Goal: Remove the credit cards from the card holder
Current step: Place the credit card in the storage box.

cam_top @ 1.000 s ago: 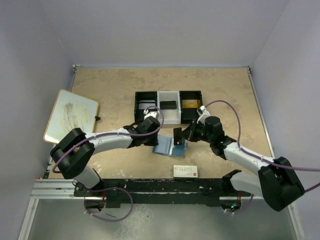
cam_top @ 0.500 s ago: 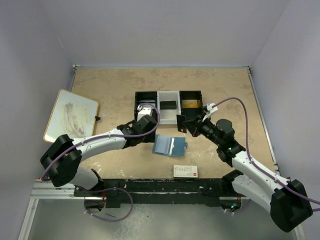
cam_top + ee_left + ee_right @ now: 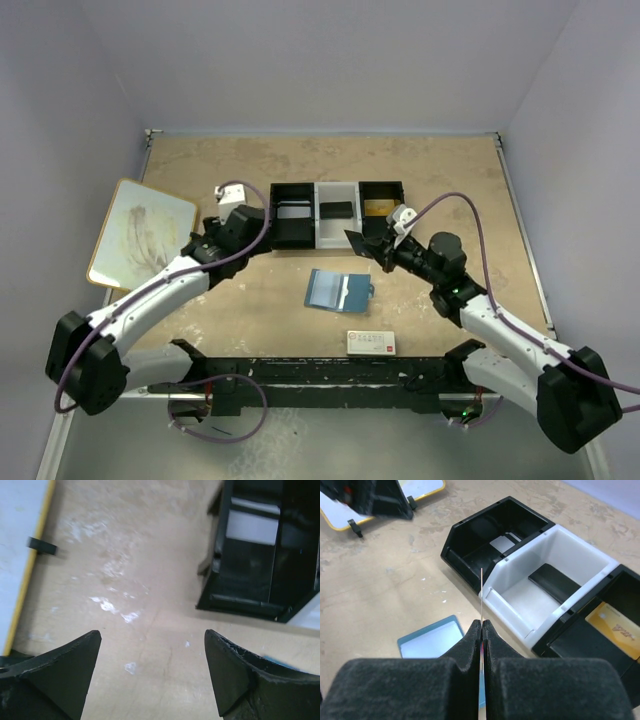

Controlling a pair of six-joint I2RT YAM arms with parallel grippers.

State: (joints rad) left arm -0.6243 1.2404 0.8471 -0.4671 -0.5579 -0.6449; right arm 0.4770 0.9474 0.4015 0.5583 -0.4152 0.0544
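**Item 1, left fingers** (image 3: 65, 672): spread wide, holding nothing. A second ago they were nearly shut, low over the card holder. They have let go and drawn back to the left end of the tray (image 3: 335, 184), over bare desk (image 3: 450, 170).

**Item 2, right fingers** (image 3: 490, 637): pressed together on one card (image 3: 481, 595), seen edge-on as a thin line. A second ago they worked at the holder's edge. Now they carry the card clear of it, near the tray's front wall.

**Item 3, card holder** (image 3: 338, 289): small blue wallet, lying open and flat on the desk in front of the tray, touched by neither arm.

**Item 4, tray contents:**
- Gold card (image 3: 378, 207) in the right black compartment.
- Pale card (image 3: 292, 208) in the left black compartment.
- Dark flat object (image 3: 337, 210) in the white middle compartment.

**Item 5, bystanders:** white box with red print (image 3: 371, 342) at the near edge; whiteboard (image 3: 140, 232) at far left.

**Assessment:** another card is judged freed from the holder, so bracing is no longer needed and the left arm has stepped aside. The held card likely goes into the tray next. It cannot be told whether any cards are left in the pockets.
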